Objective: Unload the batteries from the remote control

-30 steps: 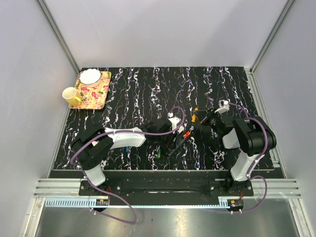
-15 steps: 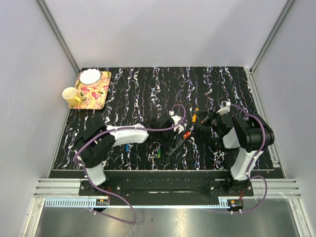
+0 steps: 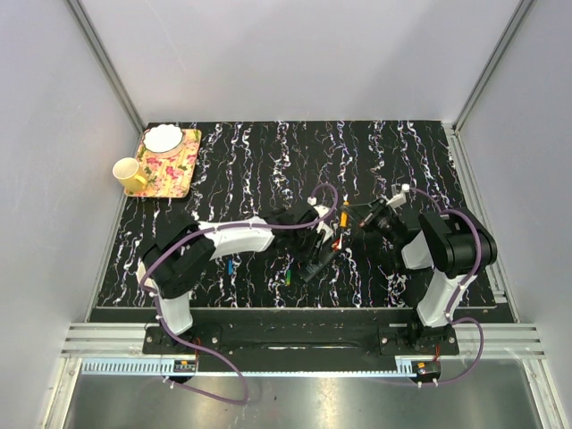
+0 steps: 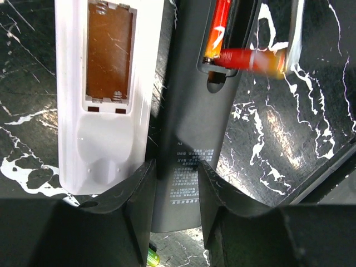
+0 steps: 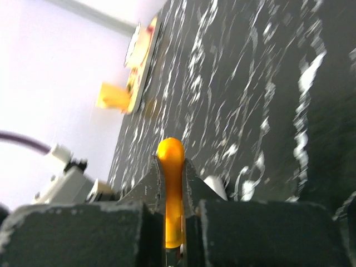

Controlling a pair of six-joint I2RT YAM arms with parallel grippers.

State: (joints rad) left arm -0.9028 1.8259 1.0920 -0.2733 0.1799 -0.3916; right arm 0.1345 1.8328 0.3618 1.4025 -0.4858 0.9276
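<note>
In the left wrist view my left gripper (image 4: 177, 172) is shut on the lower end of a dark grey remote (image 4: 186, 128), one finger on each side. Its open compartment holds an orange-red battery (image 4: 218, 28). A second red battery (image 4: 250, 58) lies tilted across the compartment's end, blurred. A white remote (image 4: 105, 139) with an empty compartment lies beside it. My right gripper (image 5: 171, 167) is shut on the orange handle of a tool and holds it off the table. From above, the left gripper (image 3: 315, 234) and right gripper (image 3: 362, 217) are close together. A green battery (image 3: 290, 278) and a blue battery (image 3: 231, 266) lie loose.
A floral tray (image 3: 174, 170) with a white bowl (image 3: 162, 138) sits at the far left corner. A yellow mug (image 3: 130, 175) stands beside it. Grey walls close in the table on three sides.
The left arm has reached further right and away from its base, over the remotes. The right gripper has shifted slightly left and toward the front, still holding the orange-handled tool.
</note>
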